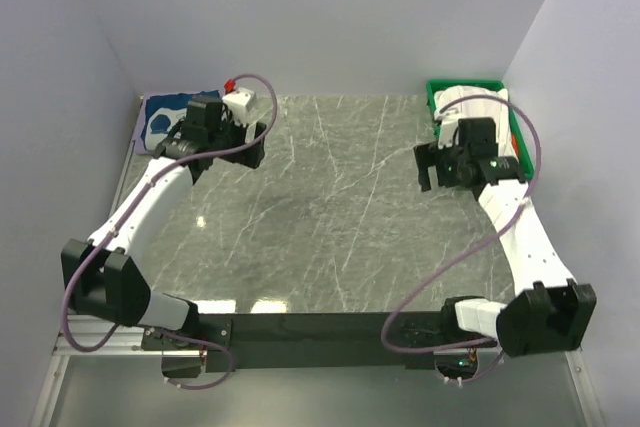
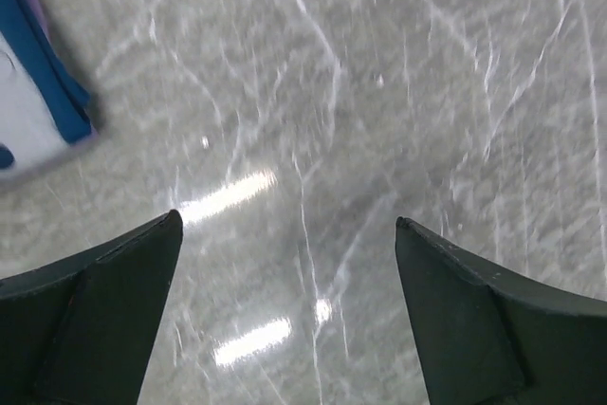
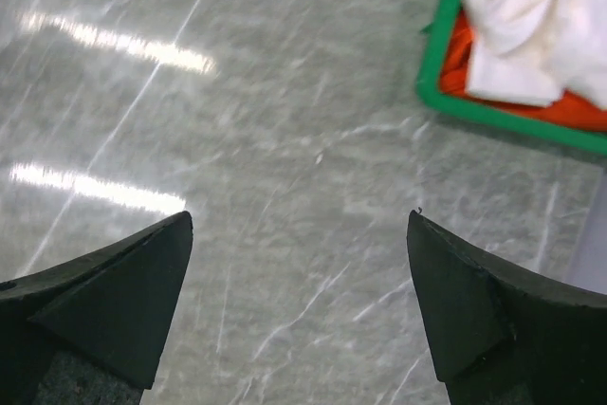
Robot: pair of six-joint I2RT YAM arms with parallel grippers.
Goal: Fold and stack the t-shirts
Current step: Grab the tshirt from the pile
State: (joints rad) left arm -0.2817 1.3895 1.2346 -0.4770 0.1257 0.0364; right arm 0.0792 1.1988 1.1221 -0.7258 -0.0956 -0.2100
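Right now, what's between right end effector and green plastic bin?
Bare grey marble tabletop only, from right end effector to green plastic bin; right wrist view.

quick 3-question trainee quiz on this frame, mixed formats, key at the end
1. True or false: the left gripper and the right gripper are both open and holding nothing.
2. What lies on top inside the green bin?
A. a white t-shirt
B. a red t-shirt
C. nothing
3. Fill in: the navy t-shirt lies at the far-____ corner of the table.

Key: 1 true; 2 A; 3 left.
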